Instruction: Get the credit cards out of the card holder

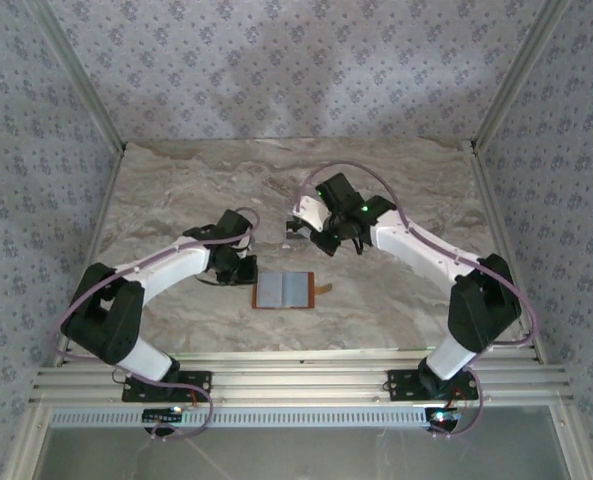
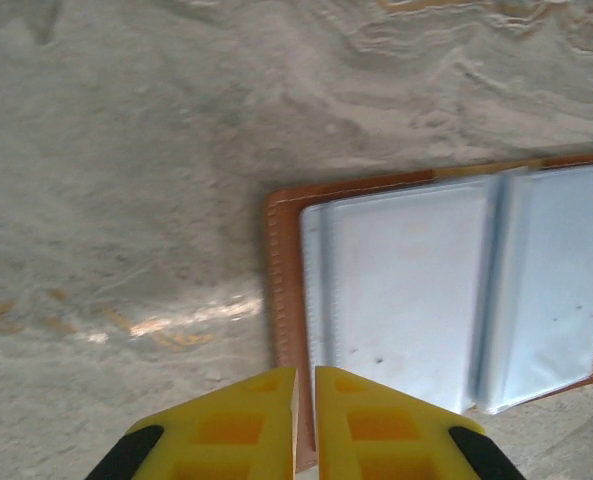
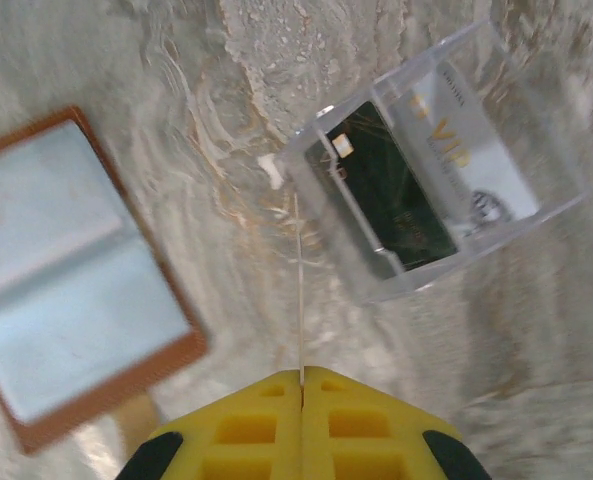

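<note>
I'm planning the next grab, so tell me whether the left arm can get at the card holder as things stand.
Probably yes. The left gripper, jaws barely apart, hangs right at the edge of the card holder, which lies open on the table with nothing between them.

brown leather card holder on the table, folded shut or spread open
Spread open: the brown leather card holder lies flat, both grey-blue lining panels facing up either side of its centre fold.

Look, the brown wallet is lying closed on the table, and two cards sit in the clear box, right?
Not quite: the brown wallet lies open, not closed, as the top external view shows. The dark card and the whitish card do sit in the clear box.
</note>
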Action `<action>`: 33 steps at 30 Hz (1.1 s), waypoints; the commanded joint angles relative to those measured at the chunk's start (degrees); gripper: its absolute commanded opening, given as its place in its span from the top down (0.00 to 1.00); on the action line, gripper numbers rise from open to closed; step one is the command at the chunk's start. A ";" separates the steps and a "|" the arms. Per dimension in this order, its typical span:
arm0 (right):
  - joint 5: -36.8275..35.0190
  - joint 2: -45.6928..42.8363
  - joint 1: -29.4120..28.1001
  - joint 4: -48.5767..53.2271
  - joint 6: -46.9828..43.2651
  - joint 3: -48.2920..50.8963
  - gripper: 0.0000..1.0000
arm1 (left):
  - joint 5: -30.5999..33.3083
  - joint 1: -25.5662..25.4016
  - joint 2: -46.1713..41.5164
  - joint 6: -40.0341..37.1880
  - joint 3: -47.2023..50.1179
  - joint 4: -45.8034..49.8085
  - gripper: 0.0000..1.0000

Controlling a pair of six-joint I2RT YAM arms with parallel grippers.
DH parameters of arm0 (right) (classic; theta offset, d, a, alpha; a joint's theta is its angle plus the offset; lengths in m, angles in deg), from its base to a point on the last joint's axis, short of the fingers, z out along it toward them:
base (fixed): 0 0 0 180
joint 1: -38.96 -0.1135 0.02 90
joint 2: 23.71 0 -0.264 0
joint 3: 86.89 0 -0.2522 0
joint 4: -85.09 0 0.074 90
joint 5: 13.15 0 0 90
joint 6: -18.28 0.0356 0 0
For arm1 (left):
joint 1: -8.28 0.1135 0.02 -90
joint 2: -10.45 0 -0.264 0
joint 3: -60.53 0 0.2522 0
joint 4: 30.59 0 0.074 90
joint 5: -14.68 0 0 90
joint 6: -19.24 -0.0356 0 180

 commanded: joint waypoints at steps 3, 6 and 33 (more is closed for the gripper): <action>-5.12 5.50 0.66 9.64 -19.61 -7.81 1.00 | -2.18 3.13 -3.73 0.59 3.41 -0.10 0.85; -5.29 8.84 0.99 12.22 -23.95 -13.20 1.00 | -2.90 4.32 -4.70 0.41 4.63 -0.34 0.85; -2.13 36.68 2.83 25.38 -34.29 -46.80 1.00 | -3.35 6.70 -1.90 -0.38 4.56 -0.53 0.87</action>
